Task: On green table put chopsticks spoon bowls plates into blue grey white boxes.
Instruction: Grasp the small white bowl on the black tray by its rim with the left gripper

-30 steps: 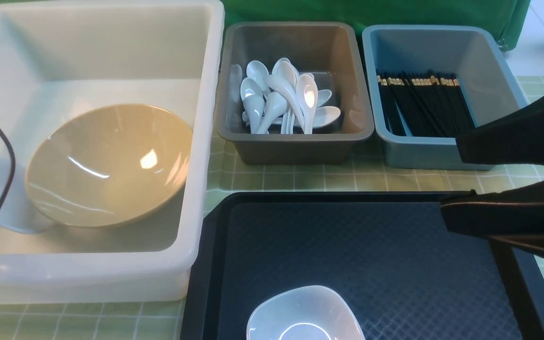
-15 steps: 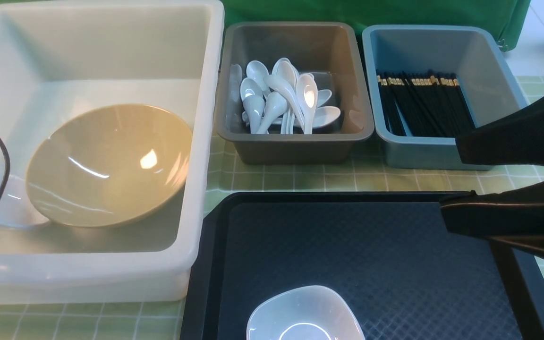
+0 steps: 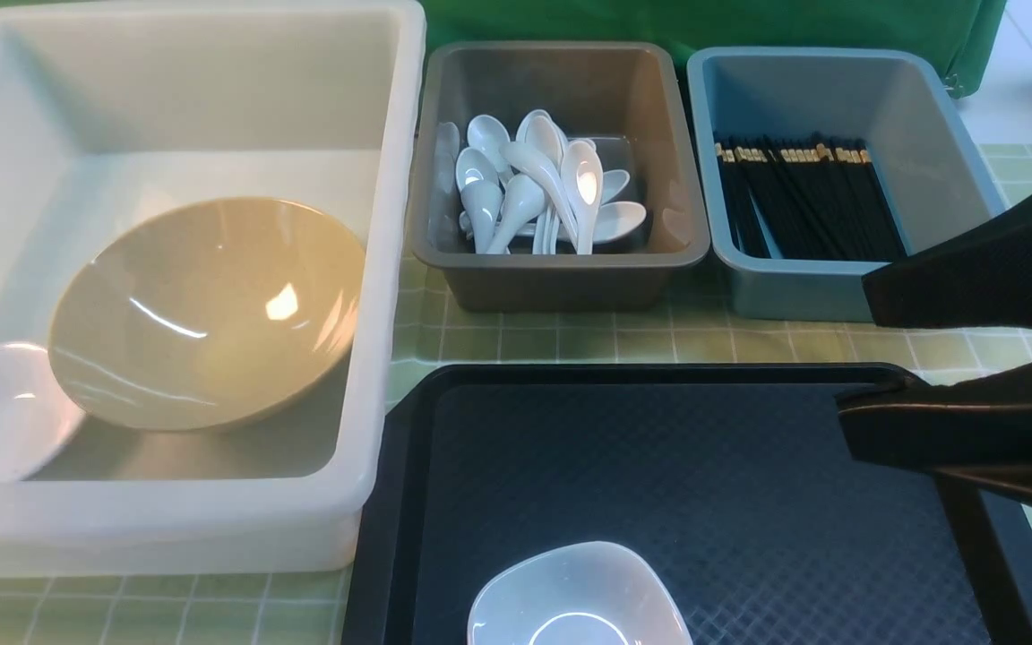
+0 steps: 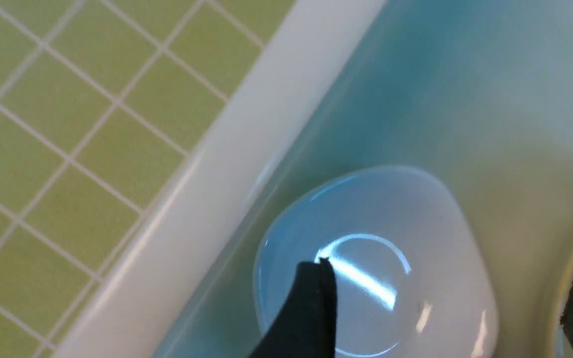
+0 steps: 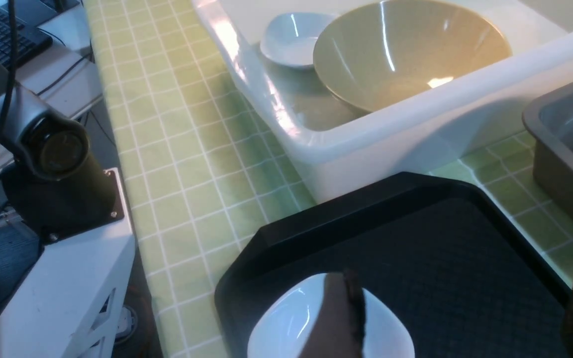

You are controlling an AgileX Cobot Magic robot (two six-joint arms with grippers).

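- The large white box (image 3: 384, 269) stands on the left of the green table (image 3: 301, 605), with the wide tan bowl (image 3: 211, 313) tilted inside it.
- The boxed white bowl (image 3: 7, 412) lies in the same box, left of the tan bowl, by the near wall; whether the 2 bowls touch, I cannot tell.
- The left gripper (image 4: 450, 306) is open over this box, 1 finger above the boxed white bowl and the other above the tan bowl's side; it grips nothing.
- The brownish grey box (image 3: 561, 287) stands right of the white box, at the far side, and holds a loose heap of white spoons (image 3: 583, 184).
- The blue box (image 3: 803, 291) is right of the grey box and holds black chopsticks (image 3: 812, 206) with gold bands at their far ends.
- The black tray (image 3: 659, 466) lies near, in front of the 2 smaller boxes.
- The tray bowl (image 3: 579, 596), small and white, sits upright on the tray's near part, towards its left.
- The right gripper (image 3: 853, 348) is at the right, its jaws apart and holding nothing.
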